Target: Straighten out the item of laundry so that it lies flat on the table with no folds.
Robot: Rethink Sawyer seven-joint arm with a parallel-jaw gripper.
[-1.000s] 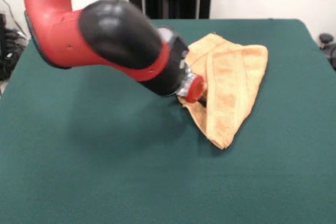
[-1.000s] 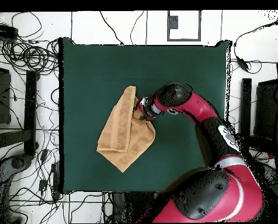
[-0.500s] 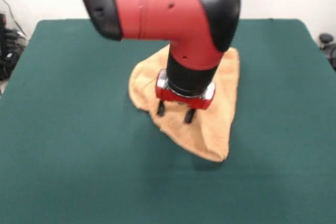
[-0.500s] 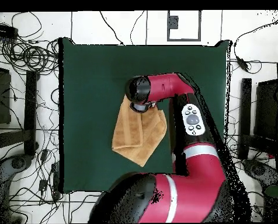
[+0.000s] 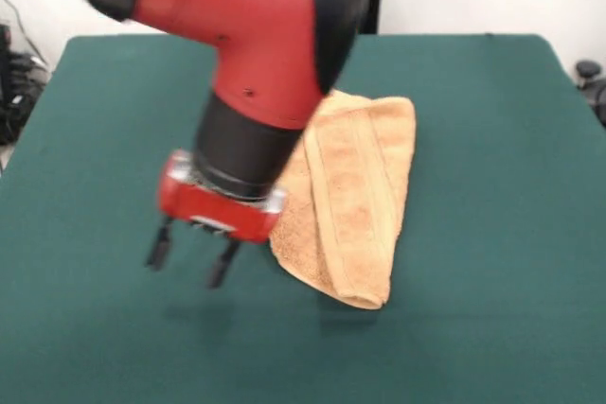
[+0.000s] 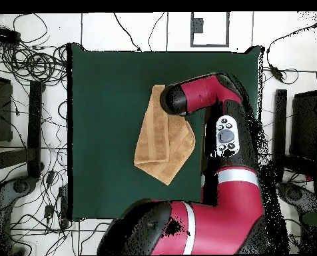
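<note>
Towel [image 5: 355,196] folded, long axis running near-to-far across table [image 5: 492,309]

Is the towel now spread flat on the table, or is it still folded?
Folded. The towel lies doubled lengthwise, a layered edge running down it; the open gripper is beside it, empty.

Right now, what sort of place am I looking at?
Probably a robotics lab: a red robot arm works over a green felt table holding a folded towel, with cables strewn on the floor.
</note>
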